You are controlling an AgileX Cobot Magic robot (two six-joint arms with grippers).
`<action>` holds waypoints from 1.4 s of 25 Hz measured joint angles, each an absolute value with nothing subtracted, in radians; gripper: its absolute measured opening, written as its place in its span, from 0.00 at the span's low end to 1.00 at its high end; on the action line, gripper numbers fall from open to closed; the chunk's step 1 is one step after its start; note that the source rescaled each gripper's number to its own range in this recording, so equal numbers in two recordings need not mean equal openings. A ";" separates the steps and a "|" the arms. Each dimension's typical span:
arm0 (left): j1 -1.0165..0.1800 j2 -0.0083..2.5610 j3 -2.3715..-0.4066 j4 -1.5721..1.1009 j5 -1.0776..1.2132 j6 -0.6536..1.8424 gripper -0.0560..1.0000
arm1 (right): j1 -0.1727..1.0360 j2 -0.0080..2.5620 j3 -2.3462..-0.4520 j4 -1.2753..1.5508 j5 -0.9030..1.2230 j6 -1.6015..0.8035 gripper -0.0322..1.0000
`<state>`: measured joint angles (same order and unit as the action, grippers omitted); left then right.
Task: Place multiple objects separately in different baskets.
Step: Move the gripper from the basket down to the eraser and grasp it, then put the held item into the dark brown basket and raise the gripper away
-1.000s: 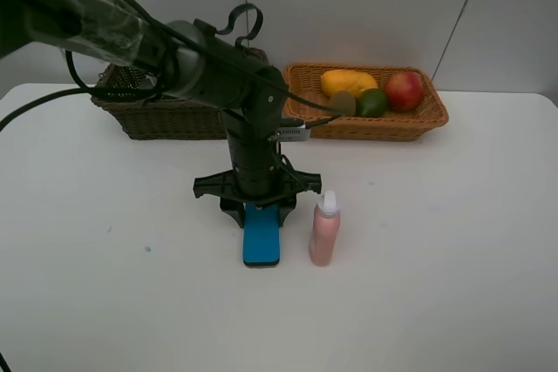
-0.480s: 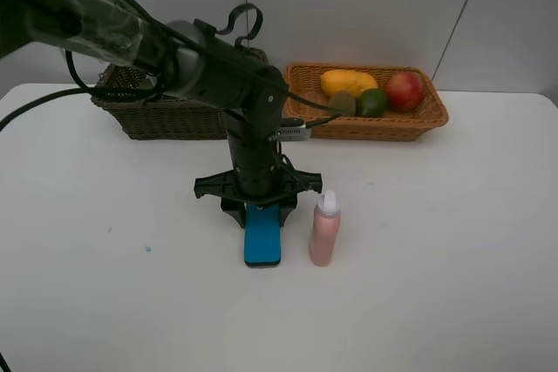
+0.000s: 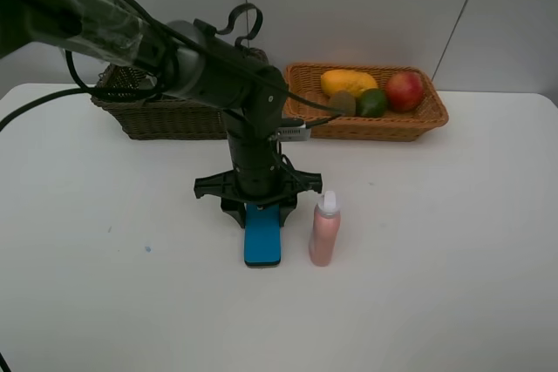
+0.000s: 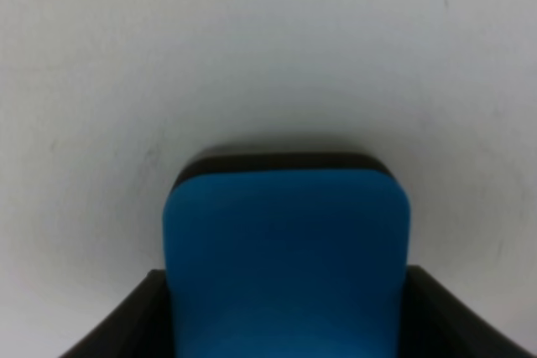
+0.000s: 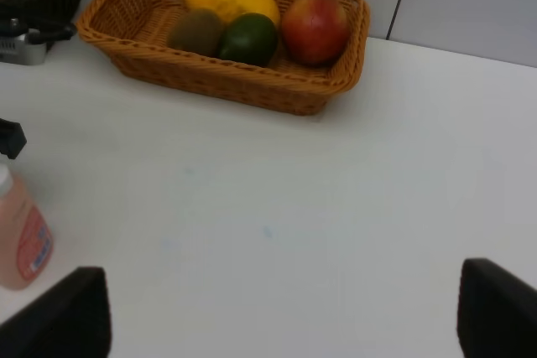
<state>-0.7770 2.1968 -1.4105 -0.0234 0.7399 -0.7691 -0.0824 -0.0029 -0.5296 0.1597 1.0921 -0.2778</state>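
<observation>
In our head view and left wrist view we see the left gripper [image 4: 285, 308] clamped around the blue eraser block [image 4: 285, 257].

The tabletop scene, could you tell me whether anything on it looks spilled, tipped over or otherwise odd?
Nothing stands out. The pink spray bottle stands upright on the table, the blue eraser block lies flat between the left gripper's fingers, and four fruits sit inside the orange-tan basket.

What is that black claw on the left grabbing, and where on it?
The left claw has its jaws on either side of the blue eraser block, at its far end; the block lies flat on the table.
</observation>
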 joint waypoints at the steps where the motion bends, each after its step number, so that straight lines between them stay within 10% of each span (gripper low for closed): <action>1: -0.777 2.197 -1.410 -0.023 0.740 -0.769 0.60 | -0.082 -0.003 -0.530 0.160 1.092 -0.278 1.00; 35: -0.734 1.957 -1.410 0.100 0.616 -0.769 0.60 | -0.082 -0.003 -0.530 0.159 1.092 -0.278 1.00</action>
<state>-0.7337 1.9566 -1.4105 0.1002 0.6156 -0.7691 -0.0824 -0.0029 -0.5296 0.1594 1.0921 -0.2778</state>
